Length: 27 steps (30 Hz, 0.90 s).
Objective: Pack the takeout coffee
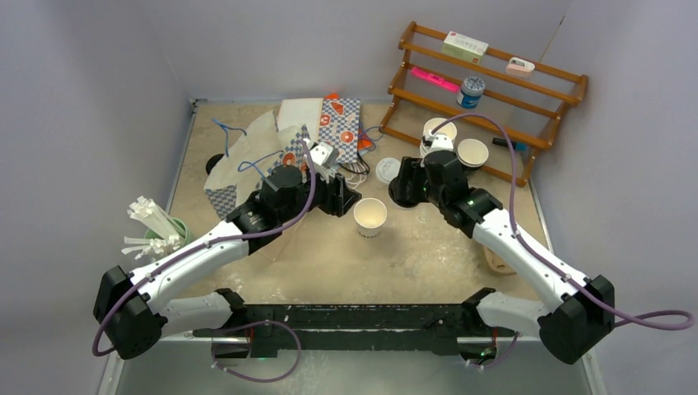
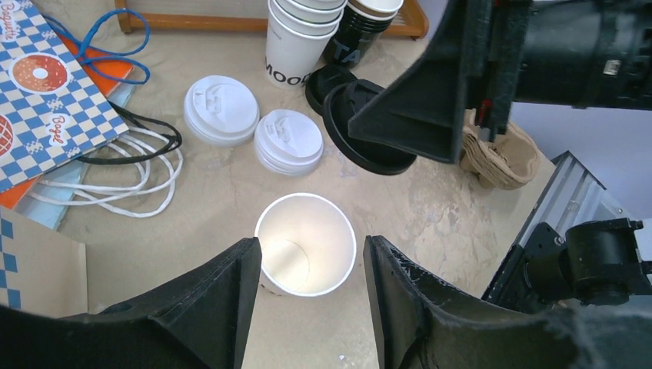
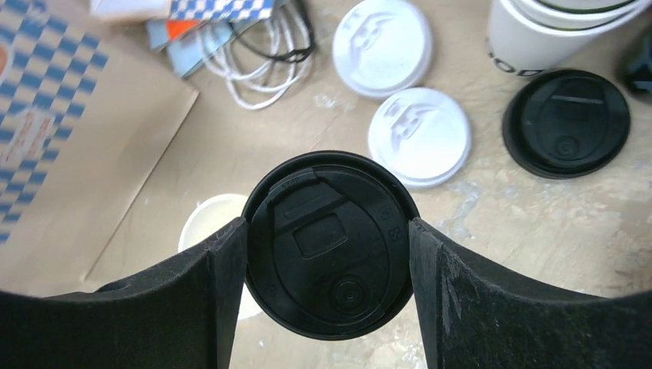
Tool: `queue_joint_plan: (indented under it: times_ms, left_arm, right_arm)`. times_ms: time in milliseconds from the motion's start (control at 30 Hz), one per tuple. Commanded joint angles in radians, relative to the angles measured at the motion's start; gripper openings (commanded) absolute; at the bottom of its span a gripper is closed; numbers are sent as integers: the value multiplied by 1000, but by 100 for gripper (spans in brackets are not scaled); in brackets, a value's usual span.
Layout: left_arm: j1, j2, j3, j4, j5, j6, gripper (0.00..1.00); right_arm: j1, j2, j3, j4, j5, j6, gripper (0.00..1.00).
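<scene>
The takeout coffee is out of view; no cup here wears a lid. A lidless white paper cup (image 1: 369,216) (image 2: 305,244) stands upright mid-table. My left gripper (image 1: 349,202) (image 2: 311,246) is open, its fingers above the cup and still short of it. My right gripper (image 1: 405,189) (image 3: 328,234) is shut on a round black sip lid (image 3: 330,244) (image 2: 367,134), gripped by its edges. It hangs just right of the cup, whose rim (image 3: 201,223) peeks out behind the left finger.
Two loose white lids (image 2: 221,110) (image 2: 288,142) and another black lid (image 3: 565,123) lie behind the cup. Stacked cups (image 2: 296,38) stand before a wooden rack (image 1: 486,90). Patterned paper bags (image 1: 329,123) lie at back left, a holder of straws (image 1: 152,226) at far left, and brown paper items (image 2: 496,154) to the right.
</scene>
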Motion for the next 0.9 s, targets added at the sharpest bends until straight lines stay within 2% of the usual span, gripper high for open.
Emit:
queue_joint_plan:
  times_ms: [0, 167, 467, 867]
  left_arm:
    - [-6, -37, -19, -2, 9, -32, 54]
    - [-6, -58, -53, -18, -16, -92, 54]
    - [4, -48, -54, -106, -64, -124, 53]
    - [83, -44, -97, -82, 4, -154, 51]
  right_arm:
    - [60, -37, 21, -61, -132, -88, 60]
    - [127, -3, 20, -48, -169, -163, 60]
    - [238, 87, 44, 23, -96, -183, 60]
    - [289, 160, 70, 52, -40, -203, 60]
